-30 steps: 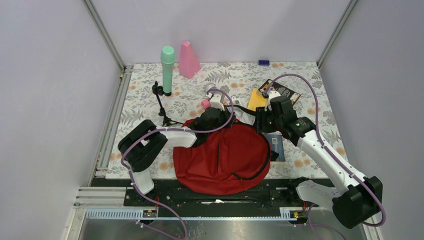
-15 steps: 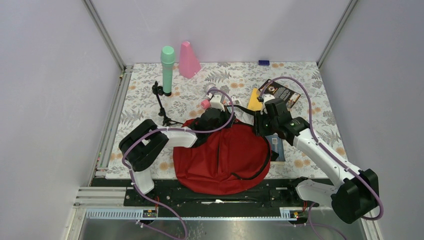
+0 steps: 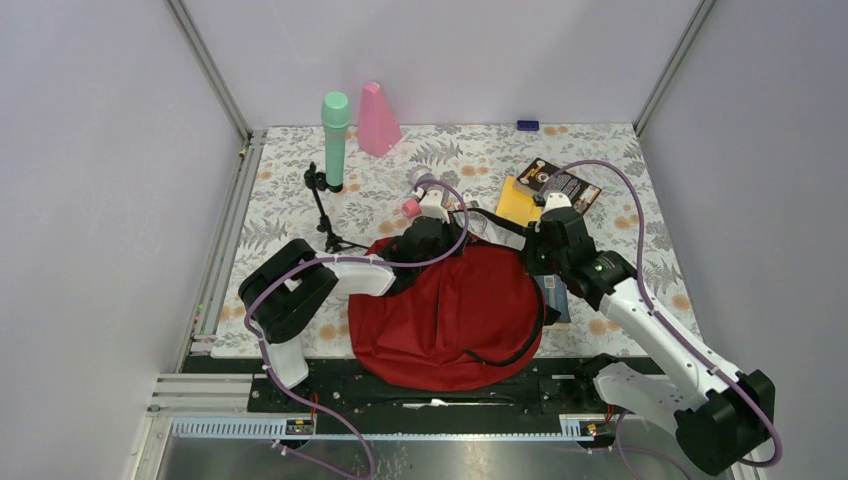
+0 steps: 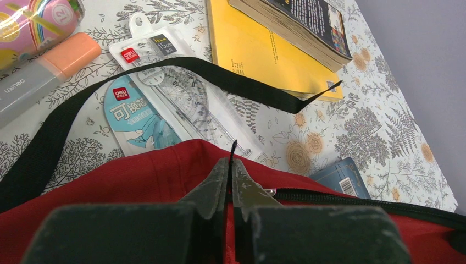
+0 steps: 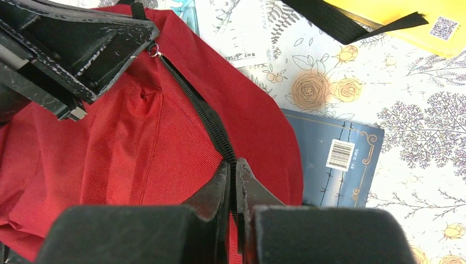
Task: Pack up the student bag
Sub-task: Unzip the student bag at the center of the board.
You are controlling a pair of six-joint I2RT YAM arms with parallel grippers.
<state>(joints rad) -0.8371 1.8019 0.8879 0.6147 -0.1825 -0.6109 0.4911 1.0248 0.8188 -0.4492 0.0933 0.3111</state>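
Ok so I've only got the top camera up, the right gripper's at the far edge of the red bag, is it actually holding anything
Observer: Yes. Its wrist camera shows the right gripper shut on the black zipper of the student bag.
Operator: And the left one? I can't see its tips.
Observer: The left gripper is shut too, pinching what looks like a thin black tab at the bag's edge.
Operator: Anything under that loose strap?
Observer: A packaged ruler set lies on the table under the black strap.
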